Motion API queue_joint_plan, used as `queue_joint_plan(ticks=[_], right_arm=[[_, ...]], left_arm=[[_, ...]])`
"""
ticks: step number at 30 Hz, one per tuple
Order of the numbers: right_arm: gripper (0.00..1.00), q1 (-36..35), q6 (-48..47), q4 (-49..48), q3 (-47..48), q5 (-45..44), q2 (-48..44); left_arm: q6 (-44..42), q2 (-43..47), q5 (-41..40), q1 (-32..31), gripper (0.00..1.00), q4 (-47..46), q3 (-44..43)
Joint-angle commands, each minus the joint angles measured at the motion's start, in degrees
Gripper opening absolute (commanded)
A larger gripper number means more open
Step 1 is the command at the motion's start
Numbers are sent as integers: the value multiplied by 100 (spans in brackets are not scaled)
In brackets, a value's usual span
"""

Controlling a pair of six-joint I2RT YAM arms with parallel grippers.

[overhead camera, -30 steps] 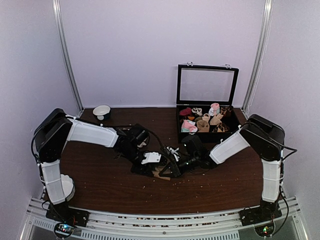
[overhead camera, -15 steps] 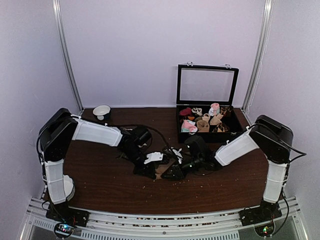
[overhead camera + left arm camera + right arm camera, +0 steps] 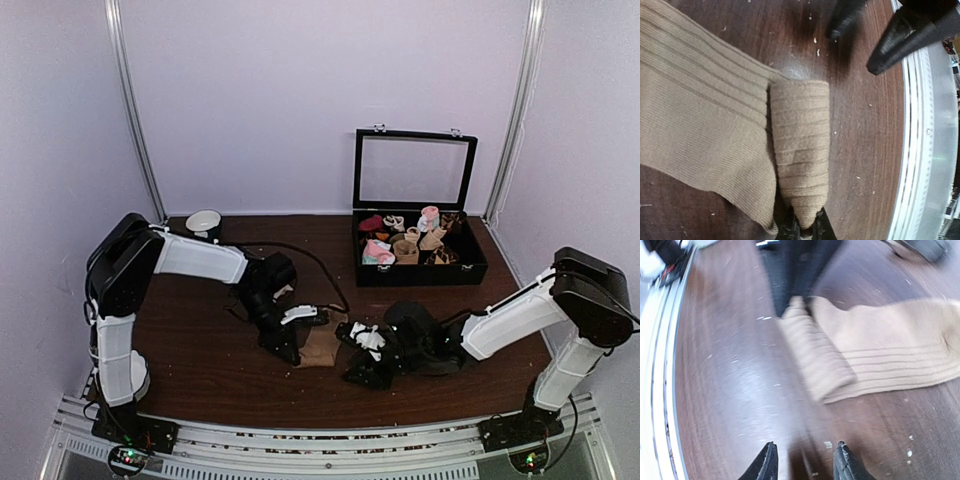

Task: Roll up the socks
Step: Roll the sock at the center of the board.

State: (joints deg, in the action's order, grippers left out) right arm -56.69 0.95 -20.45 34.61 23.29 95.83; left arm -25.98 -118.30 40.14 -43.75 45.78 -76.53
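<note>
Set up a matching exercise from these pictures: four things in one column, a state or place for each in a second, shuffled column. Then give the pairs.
Column 1
1. left end effector
2. right end effector
3. socks
4. black box

Column 2
A. lid raised, at the far right
B. open, holding nothing
C. one end rolled, the rest lying flat
D. shut on the tip of the rolled end

Pairs: 1-D, 2-B, 3-C, 4-A
</note>
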Motion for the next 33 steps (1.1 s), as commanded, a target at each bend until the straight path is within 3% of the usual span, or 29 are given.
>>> queue_joint_plan(ticks=[1, 9, 17, 27, 33], right_arm=[[39, -505, -1023, 223, -33, -1253, -275], [38, -1402, -2185, 1012, 770, -2491, -58], [38, -1443, -3099, 1402, 1545, -2503, 515], [36, -1354, -3343, 1309, 1844, -2470, 1113], [26, -1276, -3120, 1143, 1829, -2523, 1300]], left_arm=[[140, -368, 182, 41, 0, 872, -376], [97, -1168, 397, 41, 0, 1694, -1254], [12, -1472, 687, 75, 0, 2192, -1437], [-136, -1553, 881, 171, 0, 2414, -1513], [-313, -1467, 1022, 182, 0, 2545, -1447]])
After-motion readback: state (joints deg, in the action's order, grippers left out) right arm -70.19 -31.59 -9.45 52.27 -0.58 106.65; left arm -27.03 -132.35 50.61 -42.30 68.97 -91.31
